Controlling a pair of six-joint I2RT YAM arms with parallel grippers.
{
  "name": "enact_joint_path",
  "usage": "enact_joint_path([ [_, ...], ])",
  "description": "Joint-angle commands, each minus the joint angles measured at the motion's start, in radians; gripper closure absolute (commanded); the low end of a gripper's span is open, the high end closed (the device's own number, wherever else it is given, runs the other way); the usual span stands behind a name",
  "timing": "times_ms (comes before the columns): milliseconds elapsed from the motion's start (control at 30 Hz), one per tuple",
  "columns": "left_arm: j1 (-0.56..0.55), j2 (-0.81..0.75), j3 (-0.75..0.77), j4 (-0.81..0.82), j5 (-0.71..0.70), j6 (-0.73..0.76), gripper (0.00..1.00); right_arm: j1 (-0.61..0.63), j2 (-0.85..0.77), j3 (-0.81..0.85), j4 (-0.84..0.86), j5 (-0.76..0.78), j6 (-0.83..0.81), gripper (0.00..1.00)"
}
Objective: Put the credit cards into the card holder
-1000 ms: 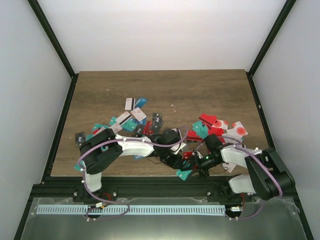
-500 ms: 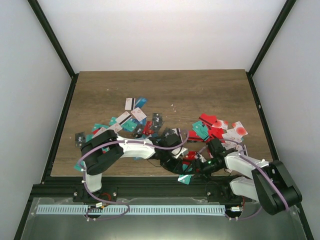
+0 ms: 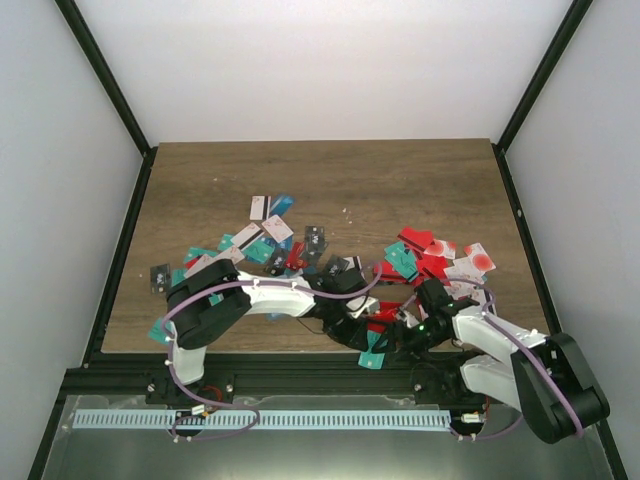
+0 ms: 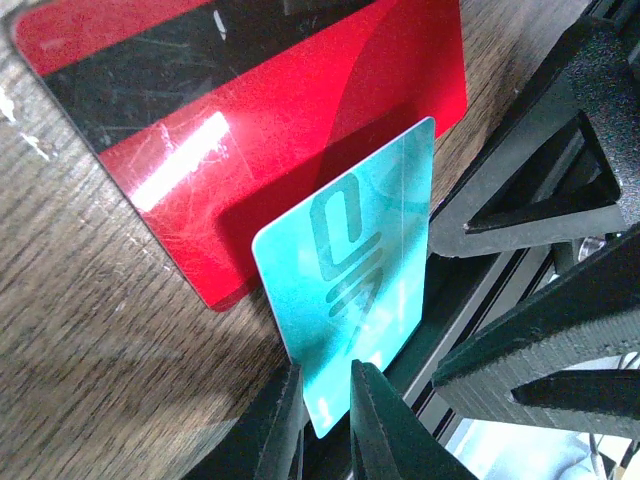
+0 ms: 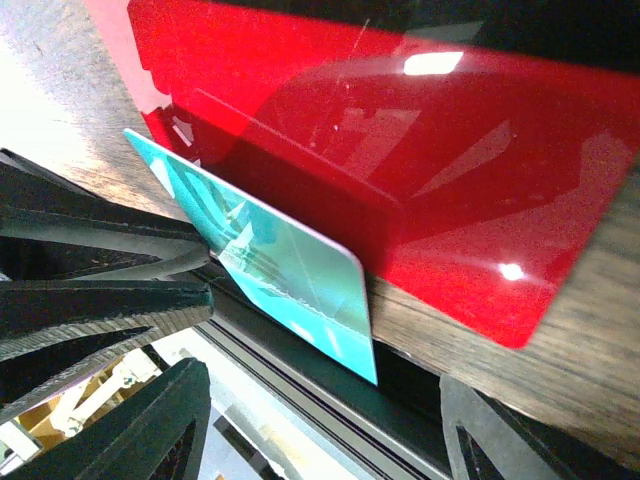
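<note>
The left pincer (image 4: 327, 388) is clamping the bottom edge of a teal-green card (image 4: 350, 270), holding it upright with its free end pointing toward one o'clock in the left wrist view. A red card (image 4: 250, 120) is lying flat on the table (image 3: 330, 170) behind it at eleven o'clock. The right pincer (image 5: 320, 430) is standing wide apart and gripping nothing, its jaws waiting below the same card, probably for a handover. Seen from above, both are meeting near the table's six o'clock edge. The other credit cards are lying in two heaps, one toward nine o'clock (image 3: 258, 240) and one toward three o'clock (image 3: 432, 255). I am not finding the card holder with any certainty among them. The worry is the thin grip: only a narrow strip of slick plastic is being held. If the right jaws are closing off-centre, the card could be twisting out and dropping past the edge onto the black frame rail (image 3: 300, 372), where neither arm may be reaching it. The two sets of fingers are also working very close together, so they could be knocking into each other.
</note>
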Motion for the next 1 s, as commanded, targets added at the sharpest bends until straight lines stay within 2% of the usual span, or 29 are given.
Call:
enact_joint_path([
  [0, -0.010, 0.073, 0.000, -0.110, -0.104, 0.018, 0.84, 0.001, 0.001, 0.015, -0.064, 0.072, 0.007, 0.35],
  [133, -0.004, 0.080, 0.011, -0.122, -0.108, 0.025, 0.84, 0.001, 0.014, 0.007, 0.010, 0.031, 0.003, 0.35],
  [300, 0.004, 0.098, 0.025, -0.129, -0.100, 0.030, 0.84, 0.002, 0.062, -0.054, 0.205, -0.066, 0.033, 0.39],
  [500, 0.010, 0.107, 0.033, -0.129, -0.091, 0.031, 0.84, 0.001, 0.120, -0.071, 0.324, -0.087, 0.041, 0.44],
  [567, 0.013, 0.107, 0.033, -0.131, -0.092, 0.031, 0.84, 0.001, 0.126, -0.074, 0.336, -0.093, 0.042, 0.51],
  [900, 0.046, 0.020, 0.040, -0.156, -0.116, 0.023, 0.84, 0.002, 0.076, -0.005, 0.269, -0.089, 0.006, 0.99],
  [967, 0.061, -0.030, 0.053, -0.172, -0.134, 0.013, 0.83, -0.001, 0.066, 0.022, 0.238, -0.095, -0.007, 0.99],
])
